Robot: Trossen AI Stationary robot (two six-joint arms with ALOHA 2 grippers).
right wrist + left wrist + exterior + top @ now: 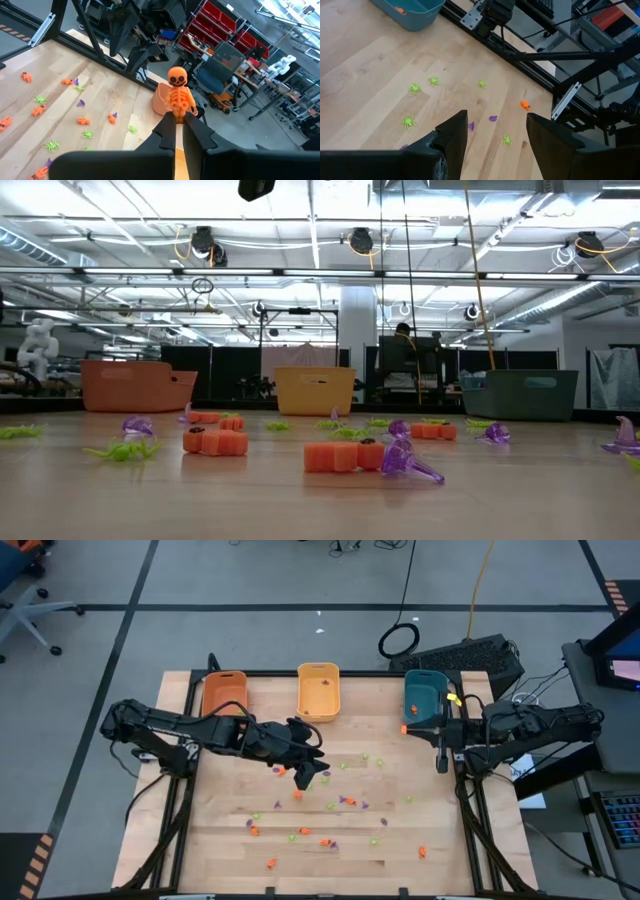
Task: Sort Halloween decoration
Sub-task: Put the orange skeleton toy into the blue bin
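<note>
Small orange, light green and purple trinkets (340, 802) lie scattered on the wooden table; the low view shows them close up (343, 455). My right gripper (179, 122) is at the table's right side beside the teal bin (425, 700). It is shut on an orange skeleton figure (177, 95), which is also visible from above (404, 728). My left gripper (497, 135) hangs open above the table's middle left (308, 772), with nothing between its fingers. Green spiders (409, 121) and purple bits (493, 118) lie below it. My right gripper pinches the skeleton's lower end, its legs (176, 114), between its two fingertips. The fingers come about level from the table's right side. The figure sticks out past the fingertips, head away from the gripper, and is lifted clear of the table.
Three bins stand in a row at the far edge: orange (224, 692), yellow (318, 690) and teal. An orange piece (399, 10) lies in the teal bin. Dark frame rails (470, 810) run along the table's left and right sides.
</note>
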